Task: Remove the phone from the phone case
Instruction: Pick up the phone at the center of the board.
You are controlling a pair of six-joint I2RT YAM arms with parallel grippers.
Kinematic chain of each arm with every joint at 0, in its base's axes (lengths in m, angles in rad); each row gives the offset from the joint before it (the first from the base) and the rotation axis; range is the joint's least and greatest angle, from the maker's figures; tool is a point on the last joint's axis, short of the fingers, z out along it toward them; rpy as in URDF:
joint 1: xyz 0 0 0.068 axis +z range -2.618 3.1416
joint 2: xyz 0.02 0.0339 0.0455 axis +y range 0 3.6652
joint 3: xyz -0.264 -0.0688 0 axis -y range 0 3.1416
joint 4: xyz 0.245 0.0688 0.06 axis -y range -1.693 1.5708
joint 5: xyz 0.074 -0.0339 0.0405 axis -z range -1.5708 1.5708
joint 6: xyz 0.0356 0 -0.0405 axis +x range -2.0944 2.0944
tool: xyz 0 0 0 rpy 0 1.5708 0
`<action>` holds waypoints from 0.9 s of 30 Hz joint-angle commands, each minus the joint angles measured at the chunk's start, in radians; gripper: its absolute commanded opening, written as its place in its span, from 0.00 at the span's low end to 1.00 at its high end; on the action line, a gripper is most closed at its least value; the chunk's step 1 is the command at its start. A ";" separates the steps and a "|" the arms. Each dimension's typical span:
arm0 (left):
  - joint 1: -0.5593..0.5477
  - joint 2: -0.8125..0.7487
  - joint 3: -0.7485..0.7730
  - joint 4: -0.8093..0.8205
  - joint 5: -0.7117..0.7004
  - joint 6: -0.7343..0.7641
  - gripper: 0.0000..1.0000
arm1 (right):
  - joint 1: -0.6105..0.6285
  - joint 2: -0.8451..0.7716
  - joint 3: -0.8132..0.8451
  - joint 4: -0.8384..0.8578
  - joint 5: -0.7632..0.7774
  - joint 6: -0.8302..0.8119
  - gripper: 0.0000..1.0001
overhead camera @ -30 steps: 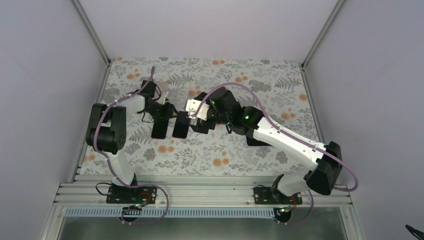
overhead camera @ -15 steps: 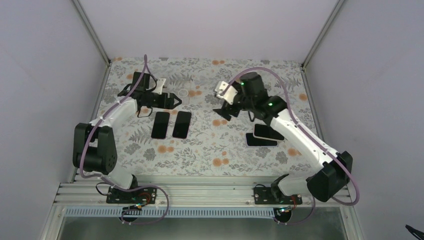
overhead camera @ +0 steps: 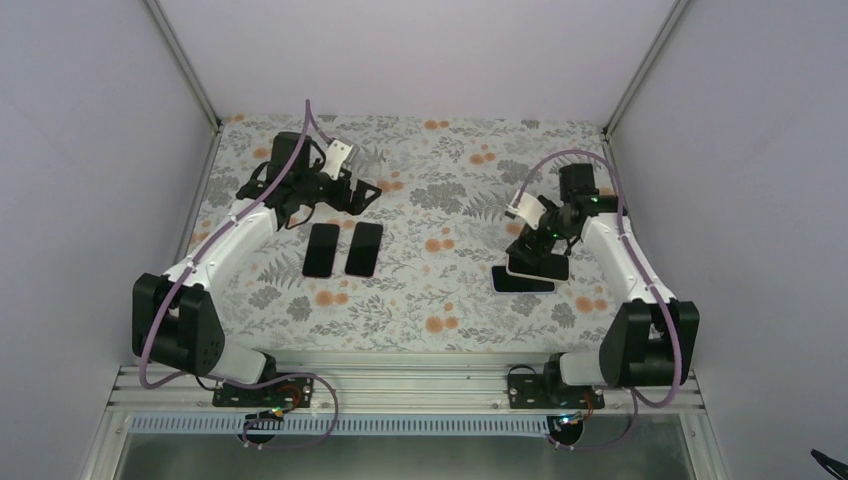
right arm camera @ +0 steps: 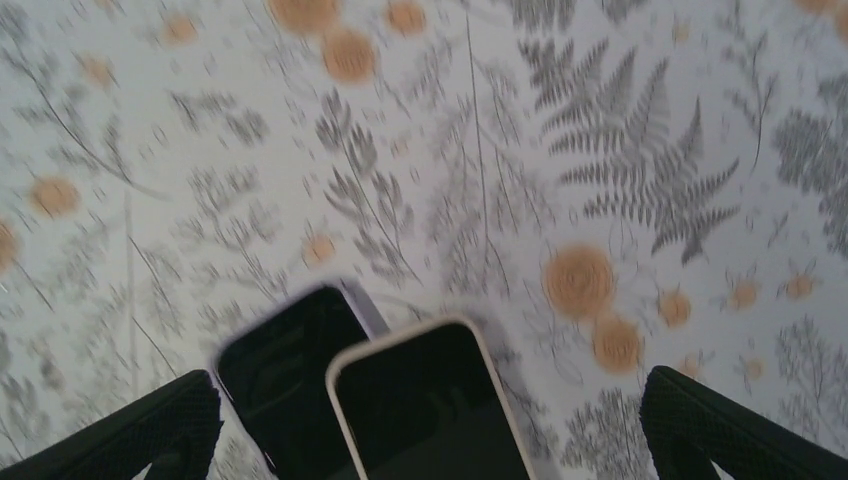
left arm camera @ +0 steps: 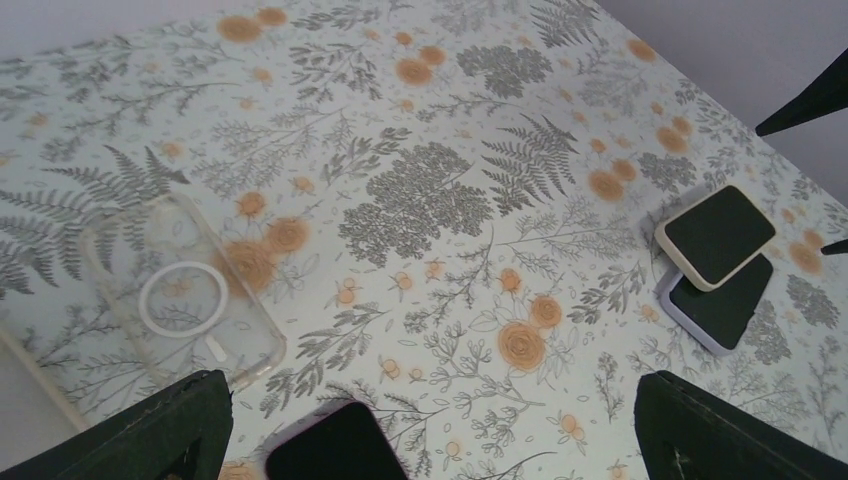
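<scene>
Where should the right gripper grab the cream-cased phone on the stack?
Probably across its long sides, down from above: the cream-cased phone lies screen up, propped on the lavender-cased phone, leaving both sides exposed. The open right gripper hangs near it.

L arm [overhead camera: 225, 241] & R arm [overhead camera: 622, 258]: white links, black joint housings [overhead camera: 181, 331]. Purple cable [overhead camera: 575, 152] runs back from ea. set of fingers [left arm camera: 150, 440], which are matte black wedges. White cam block [overhead camera: 338, 156] just behind them.

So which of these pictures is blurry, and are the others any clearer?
Right wrist view: smeared throughout, with the tablecloth streaky and the cream-cased phone soft-edged. Left wrist view: mostly crisp, clear case slightly soft. Top view: sharp, evenly lit, no glare.
</scene>
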 commanded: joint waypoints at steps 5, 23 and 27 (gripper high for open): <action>-0.001 -0.047 0.029 0.032 -0.033 0.052 1.00 | -0.193 0.134 0.010 -0.071 0.034 -0.249 1.00; -0.001 -0.019 0.038 0.033 -0.011 0.050 1.00 | -0.211 0.304 -0.039 -0.028 0.159 -0.437 0.99; -0.001 -0.011 0.037 0.029 0.009 0.052 1.00 | -0.211 0.348 -0.034 -0.030 0.166 -0.449 0.99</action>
